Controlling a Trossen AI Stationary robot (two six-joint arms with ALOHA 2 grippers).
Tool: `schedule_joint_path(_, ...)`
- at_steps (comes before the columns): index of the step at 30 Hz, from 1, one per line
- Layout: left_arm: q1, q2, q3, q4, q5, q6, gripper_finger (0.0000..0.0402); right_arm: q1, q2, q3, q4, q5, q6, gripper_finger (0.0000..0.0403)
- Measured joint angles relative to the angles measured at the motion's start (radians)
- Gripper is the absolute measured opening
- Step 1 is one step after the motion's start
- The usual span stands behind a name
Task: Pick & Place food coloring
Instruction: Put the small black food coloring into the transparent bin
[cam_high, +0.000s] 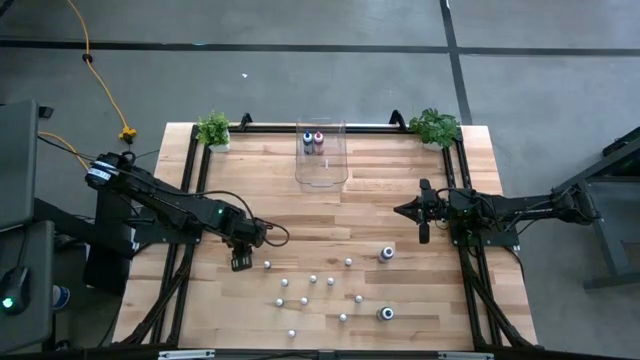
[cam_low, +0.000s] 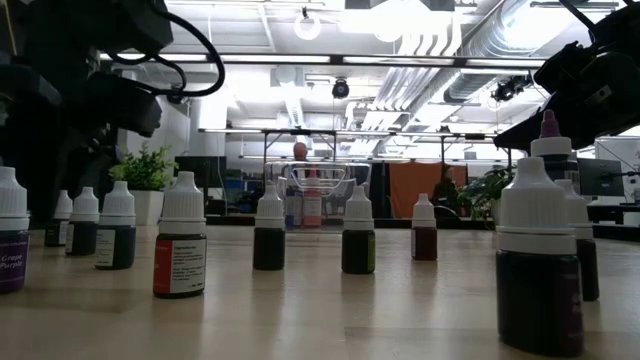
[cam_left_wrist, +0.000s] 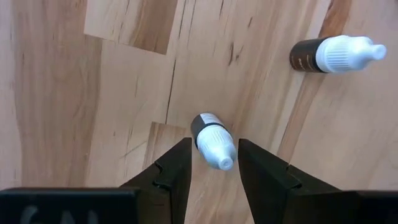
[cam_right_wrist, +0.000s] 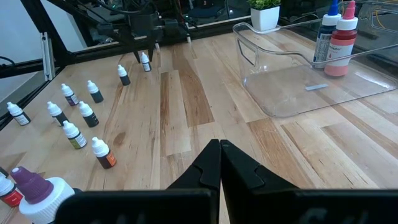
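Several tiny food coloring bottles with white caps (cam_high: 313, 279) stand on the wooden table's near half, with two larger ones (cam_high: 386, 254) toward the right. My left gripper (cam_high: 240, 262) points down over the leftmost small bottle (cam_left_wrist: 211, 140), which stands on its base. The open fingers (cam_left_wrist: 177, 168) stand on either side of its white cap, a thin gap showing on each side. My right gripper (cam_right_wrist: 219, 149) waits shut at the table's right side (cam_high: 402, 211), holding nothing.
A clear plastic bin (cam_high: 321, 165) sits at the far middle with a blue-capped bottle (cam_right_wrist: 328, 34) and a red bottle (cam_right_wrist: 341, 43) inside. Another small dark bottle (cam_left_wrist: 329, 55) stands just right of my left gripper. Potted plants (cam_high: 213, 130) mark the far corners.
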Motion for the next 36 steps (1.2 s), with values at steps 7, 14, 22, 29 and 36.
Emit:
schedule_joint_path(7,0.000,0.000,0.000,0.002,-0.001,0.000,0.0126,0.000,0.000,0.000,0.000,0.000,0.000,0.0000)
schedule_joint_path(14,0.000,0.000,0.024,0.004,-0.007,0.003,0.0126,0.000,0.000,0.000,0.000,0.000,0.000,0.0000)
schedule_joint_path(22,0.000,0.000,0.029,-0.008,-0.015,0.006,0.0126,0.000,0.000,0.000,0.000,0.000,0.000,0.0000)
schedule_joint_path(29,0.000,0.000,0.029,-0.004,-0.033,0.005,0.0126,0.000,0.000,0.000,0.000,0.000,0.000,0.0000)
schedule_joint_path(36,0.000,0.000,0.029,-0.005,-0.032,0.005,0.0126,0.000,0.000,0.000,0.000,0.000,0.000,0.0000)
